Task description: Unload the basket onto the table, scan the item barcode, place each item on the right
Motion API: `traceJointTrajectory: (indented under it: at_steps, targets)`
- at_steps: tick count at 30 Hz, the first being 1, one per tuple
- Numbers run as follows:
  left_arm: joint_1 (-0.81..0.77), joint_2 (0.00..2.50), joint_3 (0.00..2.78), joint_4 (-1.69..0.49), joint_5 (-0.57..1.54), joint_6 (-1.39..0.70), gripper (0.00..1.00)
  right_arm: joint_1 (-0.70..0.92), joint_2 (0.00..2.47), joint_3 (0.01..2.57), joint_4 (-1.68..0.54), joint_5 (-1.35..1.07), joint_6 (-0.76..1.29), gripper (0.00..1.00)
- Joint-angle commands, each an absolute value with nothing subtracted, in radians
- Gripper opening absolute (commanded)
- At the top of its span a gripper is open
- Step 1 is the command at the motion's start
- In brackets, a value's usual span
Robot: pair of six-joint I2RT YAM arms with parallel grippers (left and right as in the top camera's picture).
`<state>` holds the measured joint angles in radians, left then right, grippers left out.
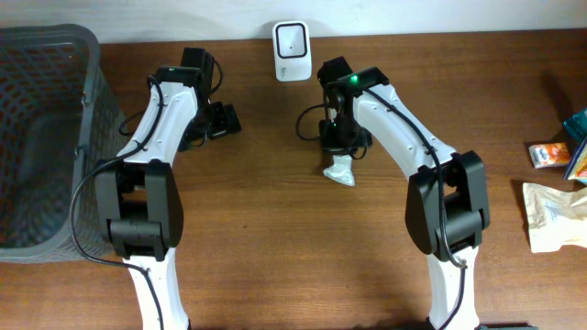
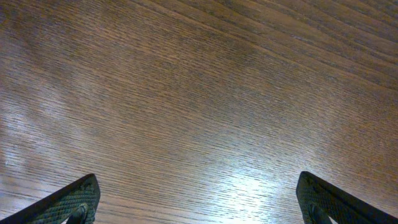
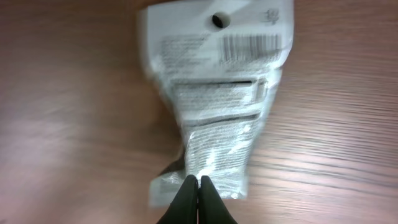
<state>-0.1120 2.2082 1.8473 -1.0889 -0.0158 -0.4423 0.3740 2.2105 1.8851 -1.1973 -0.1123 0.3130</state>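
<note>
The item is a white plastic packet (image 3: 214, 93) with a printed barcode (image 3: 250, 45) near its far end, beside a hang hole. My right gripper (image 3: 198, 180) is shut, its black fingertips pinched together on the packet's near edge. From overhead, the packet (image 1: 339, 171) shows just in front of the right gripper (image 1: 341, 137), mid-table. A white scanner (image 1: 291, 38) stands at the back edge, to the left of that gripper. My left gripper (image 2: 198, 177) is open over bare wood, holding nothing, and sits left of centre in the overhead view (image 1: 220, 119).
A grey mesh basket (image 1: 46, 137) fills the left side of the table. At the right edge lie an orange-and-white pack (image 1: 550, 154), a blue item (image 1: 578, 137) and a cream bag (image 1: 555, 215).
</note>
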Motion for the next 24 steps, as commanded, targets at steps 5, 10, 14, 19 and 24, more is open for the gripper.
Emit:
traceJointTrajectory:
  at_steps: [5,10,14,19,24]
  targets:
    - [-0.117,2.178,1.843,-1.090,-0.023,-0.440,0.99,0.311,2.218,1.901,-1.192,-0.476,0.239,0.04]
    - [-0.117,2.178,1.843,-1.090,-0.023,-0.440,0.99,0.323,2.218,1.888,-1.227,-0.208,0.239,0.46]
    - [-0.117,2.178,1.843,-1.090,-0.023,-0.440,0.99,0.330,2.218,1.851,-1.203,-0.183,0.240,0.88]
    - [-0.117,2.178,1.843,-1.090,-0.023,-0.440,0.99,0.342,2.218,1.798,-1.143,-0.181,0.243,0.97]
    - [-0.117,2.178,1.843,-1.090,-0.023,-0.440,0.99,0.366,2.219,1.752,-1.083,-0.106,0.254,1.00]
